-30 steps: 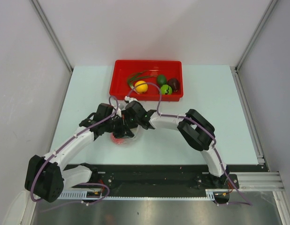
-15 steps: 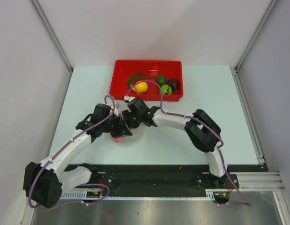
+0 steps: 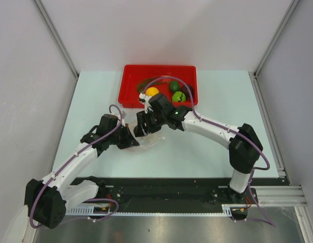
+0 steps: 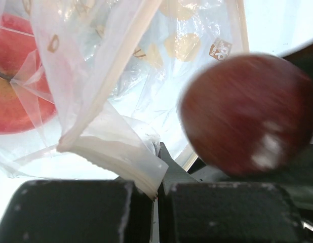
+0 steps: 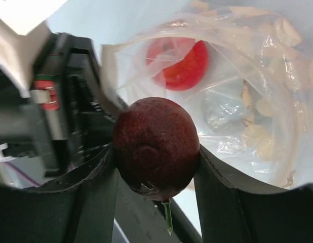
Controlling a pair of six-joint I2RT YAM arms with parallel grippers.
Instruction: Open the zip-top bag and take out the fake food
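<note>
Bright, even light; maroon fruit perhaps motion-blurred.

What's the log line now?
left pincer: shut on zip-top bag | right pincer: shut on maroon fruit | red fruit: in bag

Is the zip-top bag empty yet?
No, a red ball lies inside the zip-top bag, beyond the dark maroon one held in the right gripper.

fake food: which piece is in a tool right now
The dark maroon ball, clamped in the right tool. The red piece lies inside the zip-top bag; the yellow ball and bright green ball sit in the red tray.
</note>
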